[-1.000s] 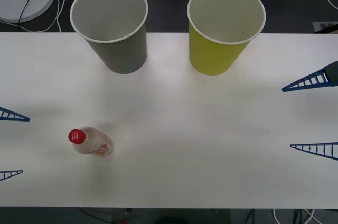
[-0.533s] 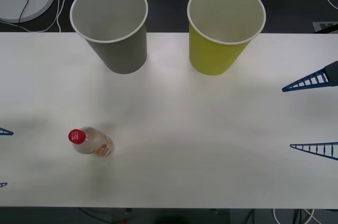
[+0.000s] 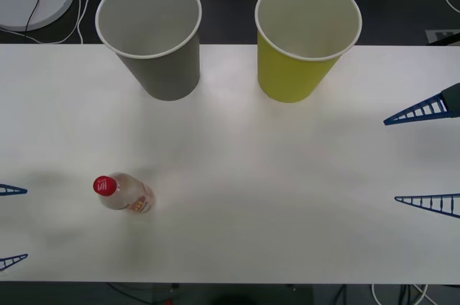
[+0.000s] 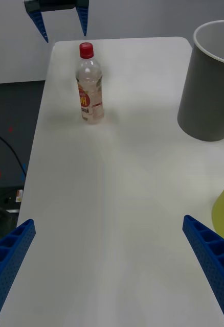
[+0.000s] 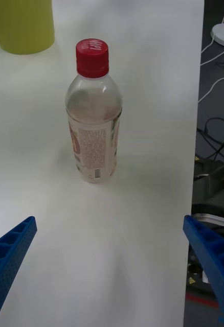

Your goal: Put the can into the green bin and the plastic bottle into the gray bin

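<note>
gray bin (image 3: 154, 39) and green bin (image 3: 302, 39) both empty; left tool (image 3: 11, 224) and right tool (image 3: 424, 157) wide open, empty

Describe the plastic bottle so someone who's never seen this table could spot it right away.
On the white table, two large paper cups stand at the far edge, the gray bin and the green bin. Nearer, on the robot's left, stands the plastic bottle. Unlike the cups, it is small and clear, with a red cap and an orange-red label.

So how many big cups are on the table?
2. The gray bin stands at the table's far edge on the robot's left, and the green bin stands beside it on the robot's right. Both are upright and apart.
</note>
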